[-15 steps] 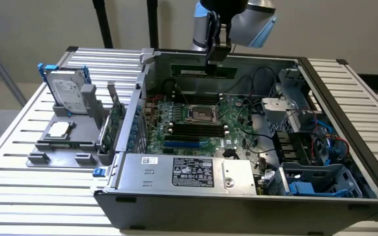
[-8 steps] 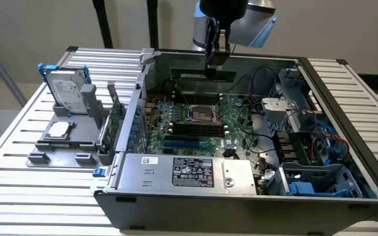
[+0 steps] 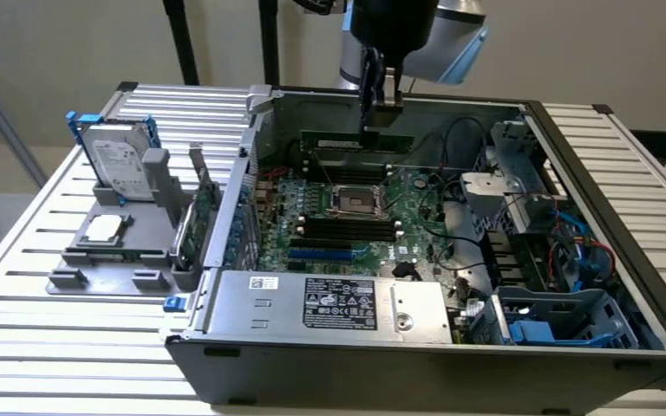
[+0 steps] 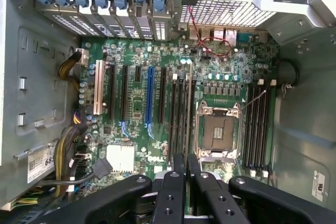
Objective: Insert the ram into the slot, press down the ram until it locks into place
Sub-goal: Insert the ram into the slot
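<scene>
- The ram (image 3: 333,139) hangs level at the exterior view's upper centre, over the far part of the motherboard (image 3: 412,186), inside the open computer case (image 3: 628,251).
- The pincer (image 3: 374,126) is narrow, clamping the ram's top edge.
- The slot (image 4: 180,114), one of several parallel black ones, lies beside the processor socket (image 4: 216,132).

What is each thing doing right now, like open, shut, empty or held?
Grey metal computer case: open, cover off.
Thin green ram stick: held on edge, well above the motherboard.
Black robot gripper: shut on the ram stick.
Square silver processor socket: bare, no cooler on it.
Nearer long black plastic slots: empty.
</scene>
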You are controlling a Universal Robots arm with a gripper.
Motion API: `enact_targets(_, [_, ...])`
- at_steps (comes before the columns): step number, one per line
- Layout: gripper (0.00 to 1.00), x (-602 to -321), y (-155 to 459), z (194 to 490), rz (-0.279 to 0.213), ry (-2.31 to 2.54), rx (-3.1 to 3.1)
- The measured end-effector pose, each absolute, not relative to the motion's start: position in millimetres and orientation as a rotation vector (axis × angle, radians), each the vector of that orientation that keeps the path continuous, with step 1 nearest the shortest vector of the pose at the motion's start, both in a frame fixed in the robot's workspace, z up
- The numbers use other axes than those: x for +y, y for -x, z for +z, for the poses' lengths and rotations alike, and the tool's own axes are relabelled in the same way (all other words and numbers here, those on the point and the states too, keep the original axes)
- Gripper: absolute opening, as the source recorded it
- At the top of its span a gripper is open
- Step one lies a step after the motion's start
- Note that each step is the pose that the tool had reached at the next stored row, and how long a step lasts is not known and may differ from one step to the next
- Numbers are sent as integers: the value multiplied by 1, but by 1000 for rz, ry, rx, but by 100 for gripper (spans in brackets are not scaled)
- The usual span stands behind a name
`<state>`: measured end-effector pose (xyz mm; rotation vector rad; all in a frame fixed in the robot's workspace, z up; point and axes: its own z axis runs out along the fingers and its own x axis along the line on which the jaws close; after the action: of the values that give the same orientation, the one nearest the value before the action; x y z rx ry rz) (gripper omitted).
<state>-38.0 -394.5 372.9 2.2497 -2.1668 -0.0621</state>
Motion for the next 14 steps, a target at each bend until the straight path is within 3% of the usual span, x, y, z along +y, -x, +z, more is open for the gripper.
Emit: enact_targets(14, [13, -395, 31, 347, -62, -2256, -2160])
